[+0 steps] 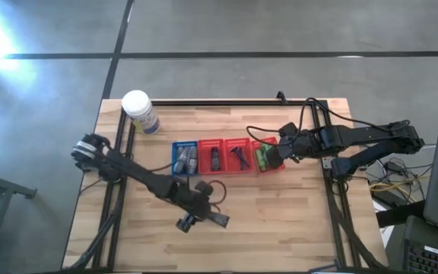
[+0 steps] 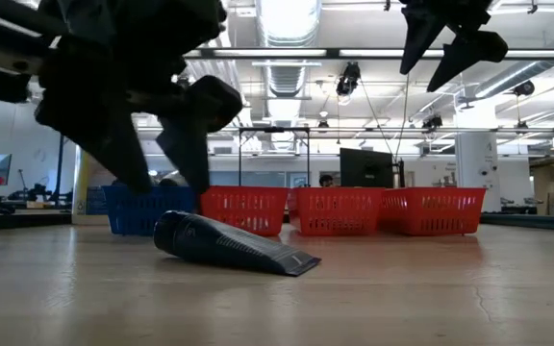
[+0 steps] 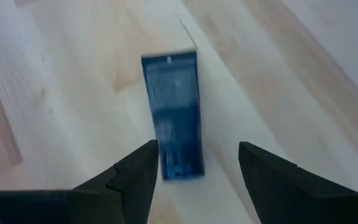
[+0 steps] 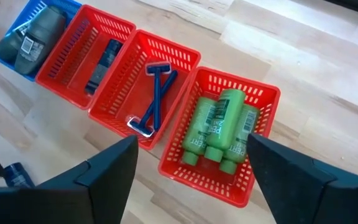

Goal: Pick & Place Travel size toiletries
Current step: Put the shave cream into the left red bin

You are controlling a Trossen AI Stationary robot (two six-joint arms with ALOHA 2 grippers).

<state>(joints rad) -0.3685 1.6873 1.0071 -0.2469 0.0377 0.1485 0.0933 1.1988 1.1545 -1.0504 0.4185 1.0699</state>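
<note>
With the grey tube (image 3: 174, 115) lying loose on the bench (image 1: 280, 221) at lower centre of the high view, the released left hand (image 3: 197, 168) should straddle it squarely before clenching, while the right hand (image 4: 191, 165) waits open above the green-bottle basket (image 4: 263, 102).

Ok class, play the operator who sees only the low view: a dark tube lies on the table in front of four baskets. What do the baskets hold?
Observer: The right wrist view shows green bottles in the end red basket.
Operator: And the others?
Observer: Blue-handled razors lie in the next red basket, grey tubes in the blue basket.
Operator: Is the left end effector ready?
Observer: In the left wrist view the left end effector is open, with the dark tube just ahead, nearer one finger.
</note>
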